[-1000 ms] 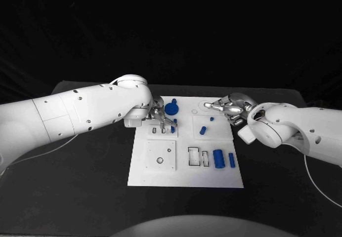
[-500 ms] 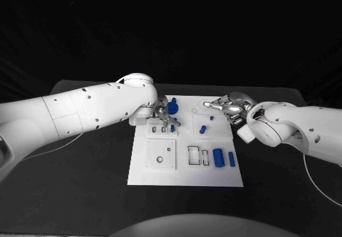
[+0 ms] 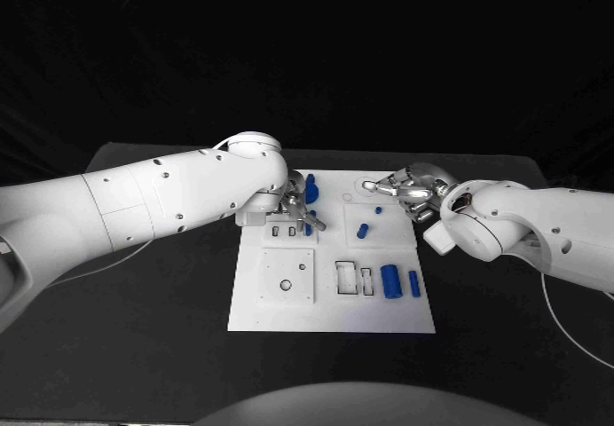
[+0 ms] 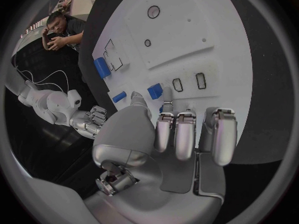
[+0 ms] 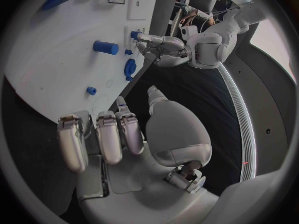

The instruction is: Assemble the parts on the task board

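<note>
over the far-left part of the task board (image 3: 256, 311), left hand (image 3: 295, 213) sits low, fingers reaching down at a small blue part (image 3: 309, 229) standing in or beside the row of little slots. wrist view of that hand (image 4: 165, 149): index finger extended, the others curled, thumb forward, a blue part (image 4: 155, 90) just past the fingertips. whether it is pinched or merely touched, cannot tell from either view.

right hand (image 3: 407, 193) hovers over the far-right edge of the board, fingers closed, nothing in it; its own view shows the hand (image 5: 124, 139) closed and empty above the white plate.

other pieces on the board: round blue knob (image 3: 310, 188) at the far edge near the left hand, short blue cylinder (image 3: 362, 232) lying mid-board, tiny blue peg (image 3: 380, 211) beyond it, two blue blocks (image 3: 391, 283) lying at the near right beside two open rectangular slots.

judgement: step in hand looks like seating the small part into its slot on the left row. several recesses lie unfilled, so the task reads as partly done. next move likely calls for a straight downward press with the part kept upright; a tilt could jam it at the slot's rim.
</note>
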You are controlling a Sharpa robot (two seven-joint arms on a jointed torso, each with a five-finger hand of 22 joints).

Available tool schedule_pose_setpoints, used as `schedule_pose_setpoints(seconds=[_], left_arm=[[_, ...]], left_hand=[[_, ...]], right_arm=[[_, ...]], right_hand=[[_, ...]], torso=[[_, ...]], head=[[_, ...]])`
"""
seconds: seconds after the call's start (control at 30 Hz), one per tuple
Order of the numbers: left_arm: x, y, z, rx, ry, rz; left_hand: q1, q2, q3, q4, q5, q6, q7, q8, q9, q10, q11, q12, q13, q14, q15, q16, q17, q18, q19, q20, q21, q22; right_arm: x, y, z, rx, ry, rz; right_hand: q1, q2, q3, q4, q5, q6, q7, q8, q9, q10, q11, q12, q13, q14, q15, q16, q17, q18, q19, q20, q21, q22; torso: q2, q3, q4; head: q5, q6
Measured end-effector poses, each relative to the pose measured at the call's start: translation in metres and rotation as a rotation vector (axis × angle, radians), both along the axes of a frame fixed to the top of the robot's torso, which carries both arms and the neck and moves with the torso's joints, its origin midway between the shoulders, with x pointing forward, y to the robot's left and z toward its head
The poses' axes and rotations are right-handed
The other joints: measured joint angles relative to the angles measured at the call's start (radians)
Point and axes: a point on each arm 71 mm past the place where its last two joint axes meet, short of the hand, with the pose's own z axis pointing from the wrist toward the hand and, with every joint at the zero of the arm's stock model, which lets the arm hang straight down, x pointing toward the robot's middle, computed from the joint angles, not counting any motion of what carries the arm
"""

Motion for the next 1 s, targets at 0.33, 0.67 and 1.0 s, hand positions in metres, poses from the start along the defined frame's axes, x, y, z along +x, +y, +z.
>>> schedule_pose_setpoints(seconds=[0.33,0.67,1.0], left_arm=[[-0.0012,-0.0007,-0.0016,0.001,0.015,-0.002],[-0.0005,-0.0001,-0.0022,-0.001,0.022,0.004],[0.0026,0.0000,-0.0029,-0.007,0.028,0.016]], left_hand=[[0.022,0.022,0.009,0.001,0.000,0.011,-0.004,-0.008,0.002,0.000,0.000,0.000,0.000,0.000,0.000,0.000,0.000,0.000,0.000,0.000,0.000,0.000],[0.057,0.036,0.020,0.002,0.018,0.028,-0.010,-0.009,0.010,-0.002,0.002,0.001,0.003,0.000,0.000,0.000,0.000,0.000,0.000,0.000,0.000,0.000],[0.069,0.047,0.024,0.000,0.027,0.036,-0.011,-0.009,0.013,0.000,0.000,0.007,0.003,0.000,0.000,0.000,0.001,0.000,0.000,0.000,0.000,0.000]], right_arm=[[0.0001,-0.0004,0.0000,-0.001,0.000,-0.001],[0.0003,-0.0002,-0.0002,-0.001,0.001,-0.002],[0.0005,0.0006,-0.0003,-0.002,0.002,-0.001]], right_hand=[[0.000,0.000,0.000,0.000,0.000,0.000,0.000,0.000,0.000,0.000,0.000,0.000,0.000,0.000,0.000,0.000,0.000,0.000,0.000,0.000,0.000,0.000],[0.000,0.000,0.000,0.000,0.000,0.000,0.000,0.000,0.000,0.000,0.000,0.000,0.000,0.000,0.000,0.000,0.001,0.000,0.000,0.000,0.000,0.000],[0.005,0.005,0.000,0.000,0.000,0.000,0.000,0.000,0.001,0.000,0.000,0.000,0.000,0.003,0.003,0.000,0.001,0.000,0.000,0.000,0.000,0.000]], torso=[[0.000,-0.0001,0.0011],[-0.001,-0.0006,0.0011],[0.000,-0.0002,0.0004]], head=[[-0.003,-0.002],[-0.002,0.000],[0.010,0.000]])
